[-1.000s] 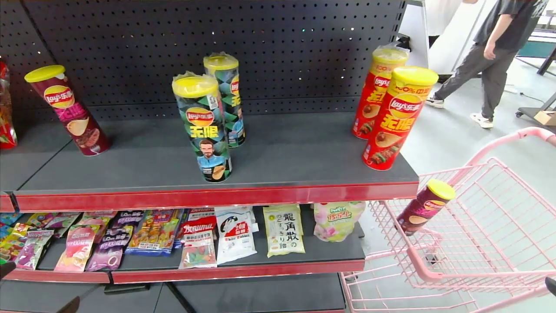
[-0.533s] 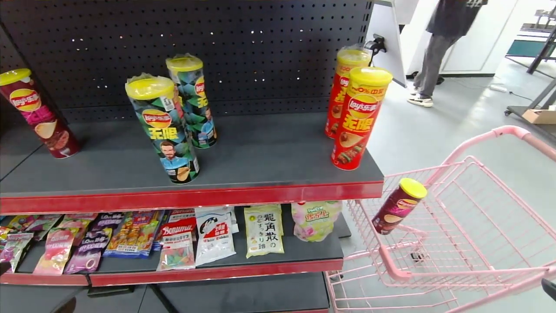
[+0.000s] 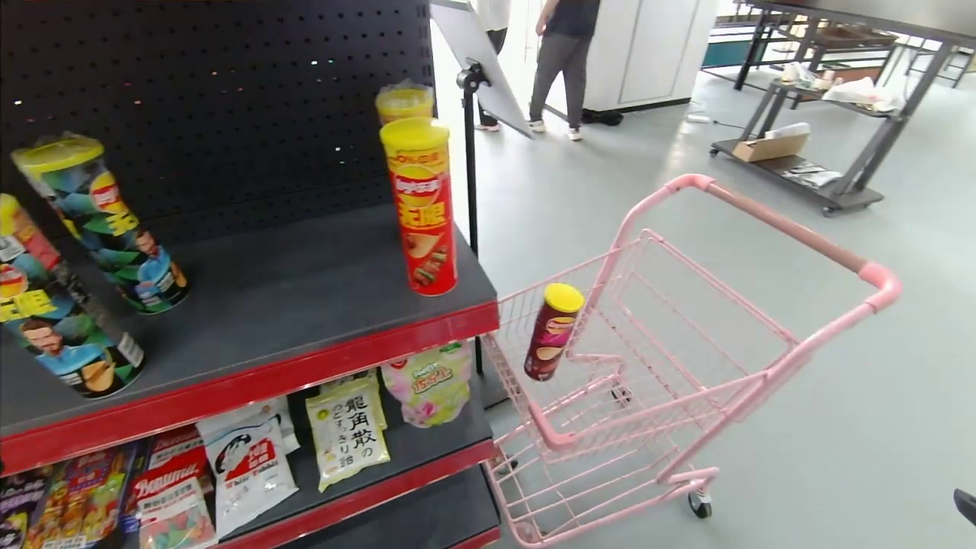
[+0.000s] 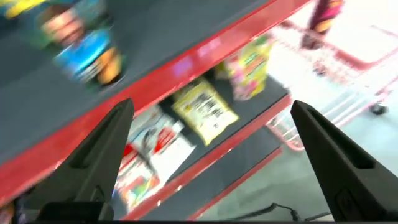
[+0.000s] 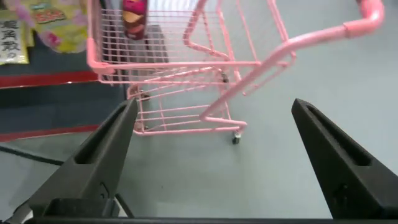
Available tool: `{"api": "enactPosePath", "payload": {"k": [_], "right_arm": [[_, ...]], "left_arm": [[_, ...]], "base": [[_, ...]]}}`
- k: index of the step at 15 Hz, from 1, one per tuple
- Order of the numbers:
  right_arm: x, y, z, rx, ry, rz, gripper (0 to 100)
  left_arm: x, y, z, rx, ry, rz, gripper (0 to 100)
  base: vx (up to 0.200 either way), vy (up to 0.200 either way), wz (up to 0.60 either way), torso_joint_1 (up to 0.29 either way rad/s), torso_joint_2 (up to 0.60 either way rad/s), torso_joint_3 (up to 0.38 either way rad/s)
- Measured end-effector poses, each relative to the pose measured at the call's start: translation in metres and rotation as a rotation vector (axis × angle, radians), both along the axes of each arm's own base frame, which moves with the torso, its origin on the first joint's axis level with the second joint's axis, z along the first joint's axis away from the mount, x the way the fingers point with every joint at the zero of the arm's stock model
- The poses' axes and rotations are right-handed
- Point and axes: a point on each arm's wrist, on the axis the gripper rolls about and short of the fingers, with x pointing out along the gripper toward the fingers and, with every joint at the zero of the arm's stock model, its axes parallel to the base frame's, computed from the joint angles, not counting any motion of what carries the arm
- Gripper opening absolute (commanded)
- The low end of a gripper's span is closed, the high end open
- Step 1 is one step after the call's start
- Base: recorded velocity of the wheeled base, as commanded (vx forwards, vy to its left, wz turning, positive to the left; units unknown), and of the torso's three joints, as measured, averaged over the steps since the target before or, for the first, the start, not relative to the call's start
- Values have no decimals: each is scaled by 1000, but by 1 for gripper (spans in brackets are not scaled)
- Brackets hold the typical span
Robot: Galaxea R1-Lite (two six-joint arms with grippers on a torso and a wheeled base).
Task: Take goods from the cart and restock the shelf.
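Head camera has swung right within the last second; the goods themselves are unmoved. The pink cart (image 3: 793, 229) is now right of centre, with one maroon can (image 3: 553, 332) leaning inside its end near the shelf (image 3: 305, 274). Left claw (image 4: 211, 104) and right claw (image 5: 214, 102) are spread apart and empty. Pickup not begun.

i see the top shelf (image 3: 305, 290) carrying two red cans (image 3: 423, 206) at its right end and two green cans (image 3: 99, 221) further left; snack bags (image 3: 347, 431) lie on the lower shelf (image 3: 427, 454); the pink cart (image 3: 762, 374) holds one maroon can (image 3: 553, 332).
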Motion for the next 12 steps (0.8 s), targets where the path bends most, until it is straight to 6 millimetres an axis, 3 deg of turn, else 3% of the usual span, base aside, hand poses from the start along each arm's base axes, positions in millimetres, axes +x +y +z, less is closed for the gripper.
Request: {"api": "enactPosePath", "payload": {"k": [3,5,6,12], "right_arm": [[0,0,0,0,2,-1,100],[1,0,-1,-7,4,-23,100],[1,-1,-1,-8,3,-31,100],[-1,-1,-2,-12,2,-50,100]], "left_arm": [[-4,1,0,6,-28,-3,100],[-5,1,0,6,-36,-4,100],[-6,1,1,4,-45,-3,100],[-14,3,1,9,-93,-3,100]], "base": [[0,0,0,0,0,0],[0,0,600,-2,0,2],[0,0,600,-90,222,139],[0,0,0,-137,375,229]]}}
